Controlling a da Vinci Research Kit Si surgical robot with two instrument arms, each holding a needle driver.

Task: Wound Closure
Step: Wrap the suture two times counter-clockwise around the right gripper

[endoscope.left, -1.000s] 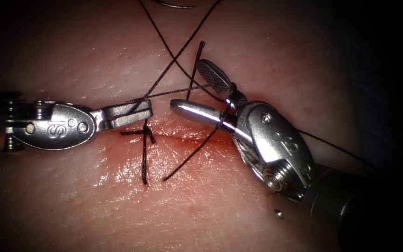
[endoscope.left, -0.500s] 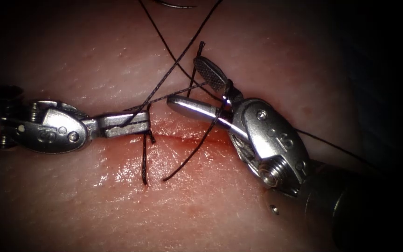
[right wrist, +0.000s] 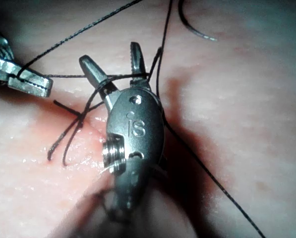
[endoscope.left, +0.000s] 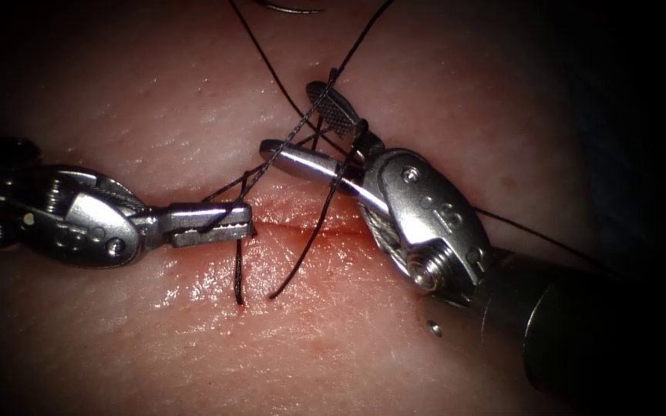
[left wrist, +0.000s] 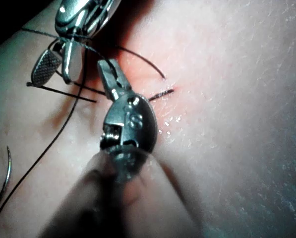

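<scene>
Our left tool (endoscope.left: 225,222) grips the thread (endoscope.left: 271,158), running toward our right tool (endoscope.left: 306,127), jaws wide; needle (left wrist: 6,171) lies free on the tissue (endoscope.left: 156,100).

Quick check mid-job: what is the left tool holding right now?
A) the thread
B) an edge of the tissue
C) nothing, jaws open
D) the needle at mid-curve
A. The left tool has its jaws shut on the thread just above the cut, while the needle lies free on the tissue and the right tool has its jaws open around thread.
</scene>
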